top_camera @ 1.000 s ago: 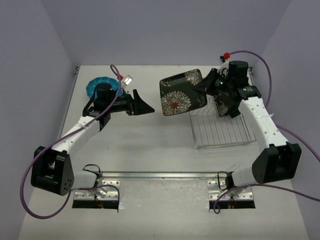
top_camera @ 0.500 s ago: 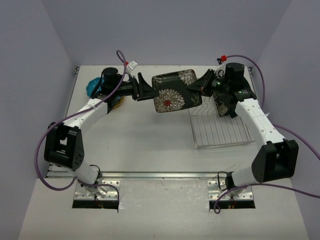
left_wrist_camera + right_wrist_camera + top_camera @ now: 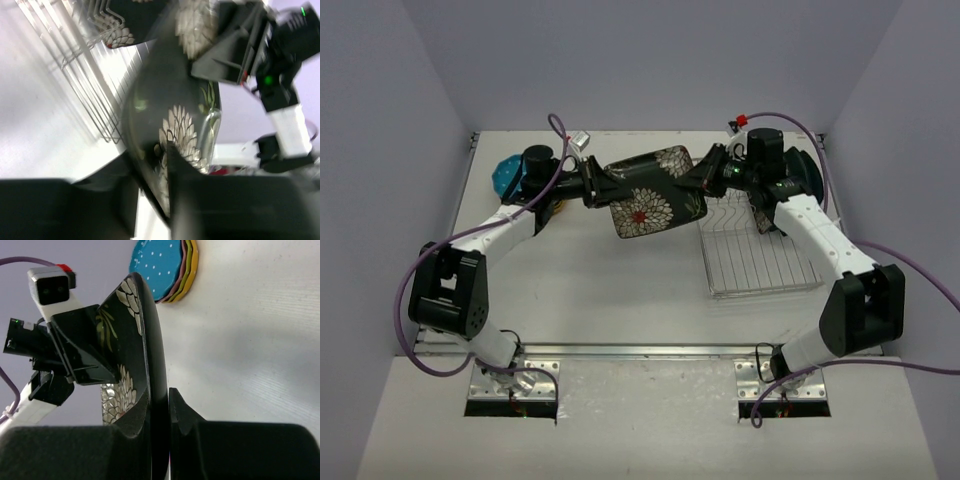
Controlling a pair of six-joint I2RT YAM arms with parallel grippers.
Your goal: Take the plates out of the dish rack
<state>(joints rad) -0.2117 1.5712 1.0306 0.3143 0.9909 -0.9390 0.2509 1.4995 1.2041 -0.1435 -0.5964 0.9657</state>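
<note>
A black floral plate [image 3: 648,195] hangs above the table between both arms, left of the dish rack [image 3: 760,265]. My left gripper [image 3: 605,190] is shut on its left rim. My right gripper [image 3: 698,180] is shut on its right rim. In the left wrist view the plate [image 3: 170,100] runs edge-on into my jaws, with the left gripper [image 3: 167,172] shut on its rim and the rack [image 3: 75,60] behind. The right wrist view shows the rim [image 3: 150,340] pinched in the right gripper [image 3: 161,405]. Another floral plate [image 3: 122,27] stands in the rack.
A stack of round dotted plates [image 3: 507,172], blue on top, lies at the back left and also shows in the right wrist view [image 3: 162,265]. A dark plate [image 3: 808,175] sits at the rack's far end behind the right wrist. Purple cables loop off both arms.
The right arm carried the floral plate leftward off the rack. The left arm swung right from the plate stack, and its open jaws closed on the plate's left rim.
</note>
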